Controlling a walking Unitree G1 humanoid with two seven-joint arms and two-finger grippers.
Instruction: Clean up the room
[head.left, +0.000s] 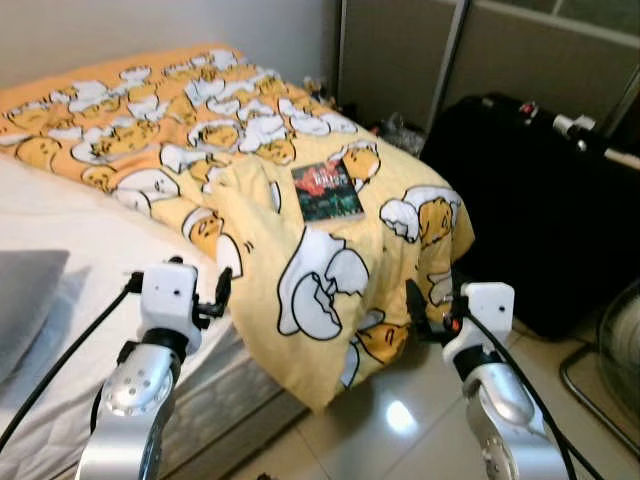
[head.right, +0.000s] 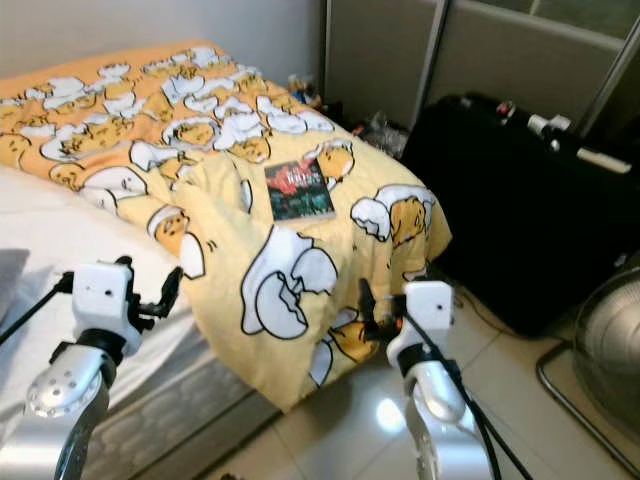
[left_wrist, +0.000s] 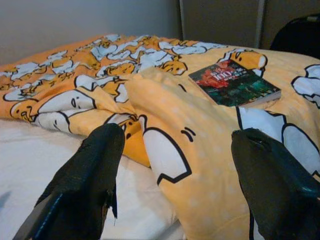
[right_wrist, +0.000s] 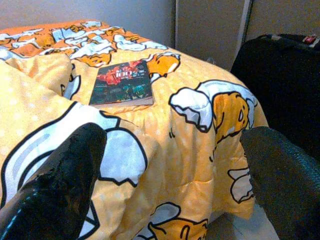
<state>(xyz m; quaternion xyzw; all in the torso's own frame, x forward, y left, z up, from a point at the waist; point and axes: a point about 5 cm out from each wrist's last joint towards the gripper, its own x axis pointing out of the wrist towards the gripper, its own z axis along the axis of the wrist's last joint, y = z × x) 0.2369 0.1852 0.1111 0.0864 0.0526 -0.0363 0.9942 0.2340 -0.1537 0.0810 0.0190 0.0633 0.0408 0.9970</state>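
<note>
A dark book (head.left: 327, 191) with red lettering lies flat on the yellow egg-print blanket (head.left: 250, 150) near the bed's foot corner; it also appears in the wrist views as the book (left_wrist: 234, 83) and the book (right_wrist: 122, 82). My left gripper (head.left: 221, 293) hovers open at the bed's side edge, short of the blanket's folded hem. My right gripper (head.left: 411, 303) is open too, held low by the hanging blanket corner, below and right of the book. Neither holds anything.
The white sheet (head.left: 70, 235) and a grey pillow (head.left: 25, 290) are on the bed's left. A black suitcase (head.left: 545, 200) stands right of the bed, a fan (head.left: 615, 365) at far right. Small clutter (head.left: 395, 130) sits by the sliding door. Shiny tile floor (head.left: 400, 420) lies below.
</note>
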